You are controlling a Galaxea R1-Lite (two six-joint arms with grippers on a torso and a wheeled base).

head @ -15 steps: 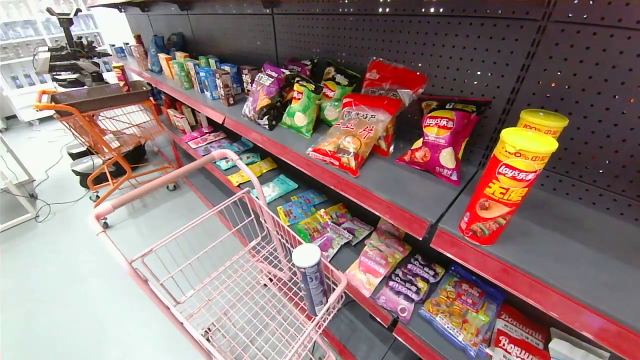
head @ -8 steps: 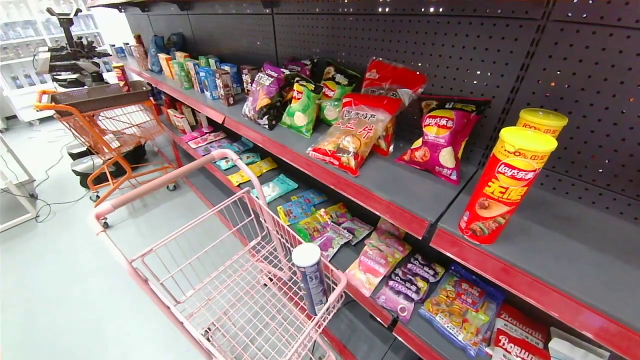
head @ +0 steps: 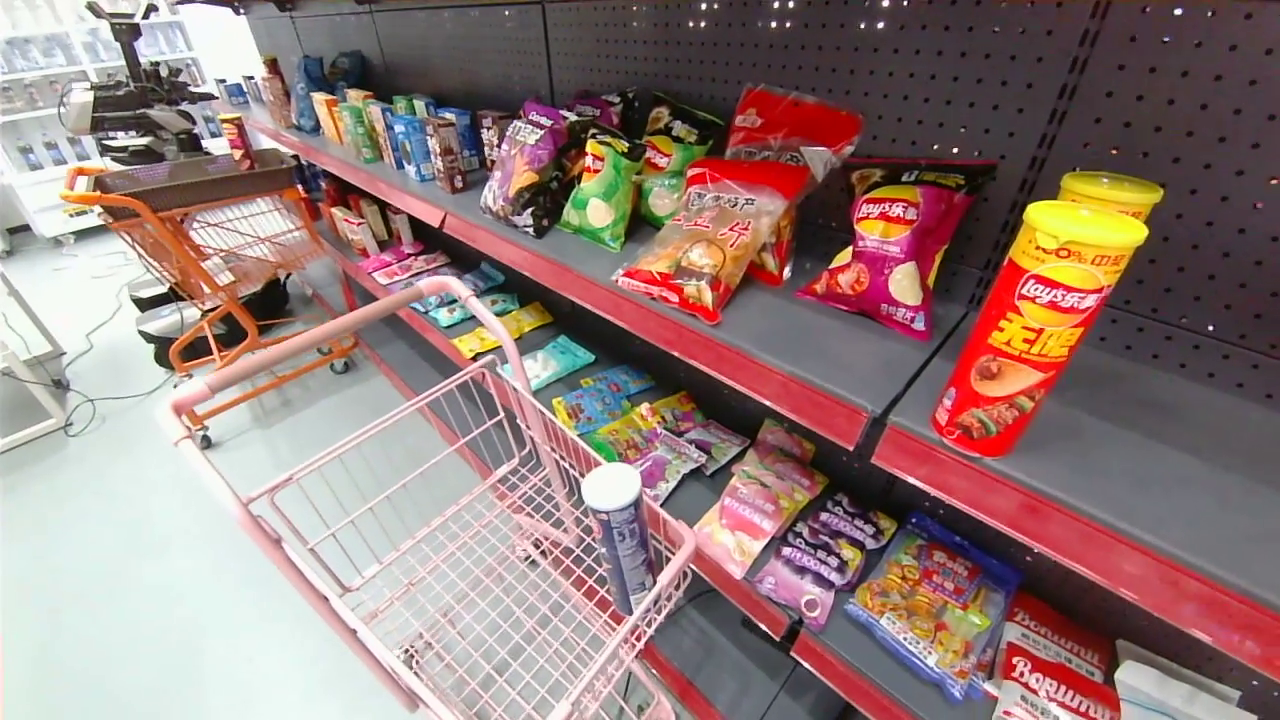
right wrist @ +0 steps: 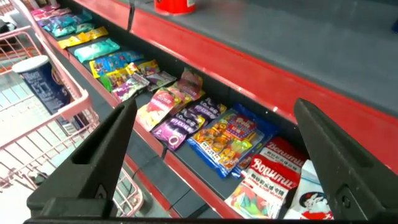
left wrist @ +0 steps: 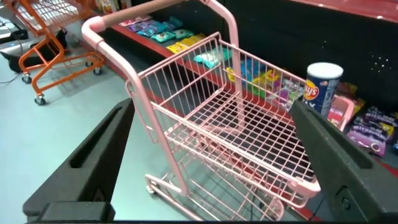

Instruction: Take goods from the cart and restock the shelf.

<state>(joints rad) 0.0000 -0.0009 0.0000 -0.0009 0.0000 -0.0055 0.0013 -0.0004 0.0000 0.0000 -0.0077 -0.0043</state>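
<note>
In a corner of the pink cart, blue can, apart from the wide-spread left gripper.

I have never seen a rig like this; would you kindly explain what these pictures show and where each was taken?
This is a two-armed robot in a shop aisle. The head camera looks down at a pink cart beside a shelf. The other two pictures come from wrist cameras; the dark prongs at the sides are the left pincer and right pincer, both open and holding nothing. A blue can stands in the cart; red cans and chip bags sit on the shelf.
</note>
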